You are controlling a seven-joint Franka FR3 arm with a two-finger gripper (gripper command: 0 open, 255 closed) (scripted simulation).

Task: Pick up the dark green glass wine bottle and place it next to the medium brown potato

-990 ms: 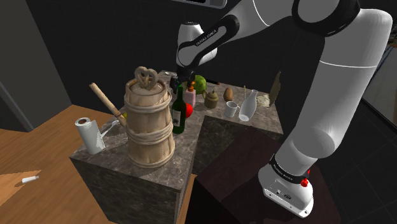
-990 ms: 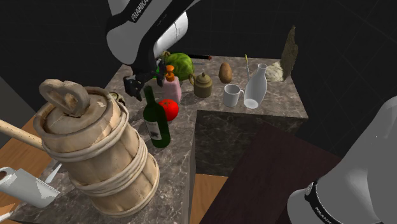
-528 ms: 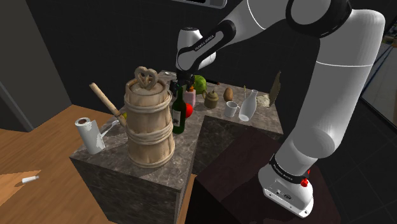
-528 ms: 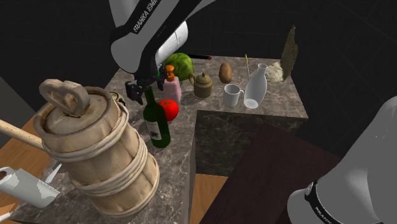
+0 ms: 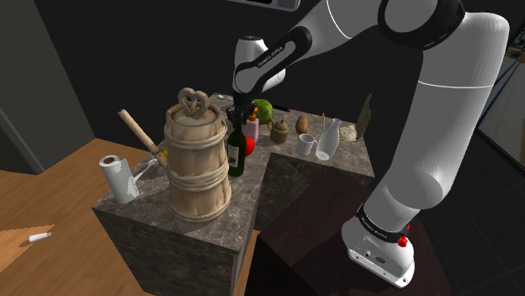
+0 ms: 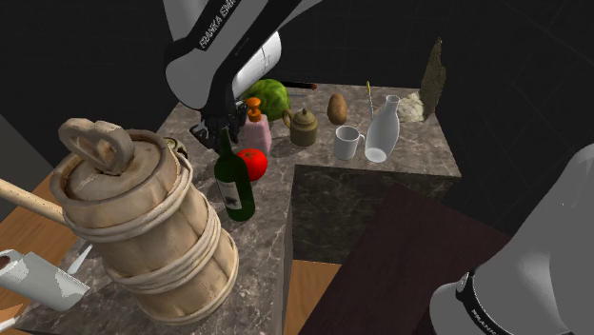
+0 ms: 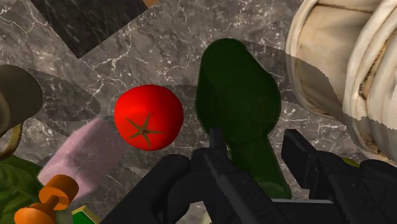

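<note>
- The wine bottle (image 6: 232, 186) is being shown upright just beside the tomato (image 6: 252, 162).
- Its neck is being straddled by the released tool (image 7: 254, 143).
- It is being judged heavy, slick, breakable; a neck grasp suits.

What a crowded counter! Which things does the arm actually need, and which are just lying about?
Needed: dark green wine bottle, brown potato.
Lying about: tomato, teapot, mug, white jug, wooden barrel, pink soap bottle, green melon, paper roll.

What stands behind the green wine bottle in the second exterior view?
A red tomato and a pink pump bottle. The wine bottle covers part of the tomato's side.
</note>
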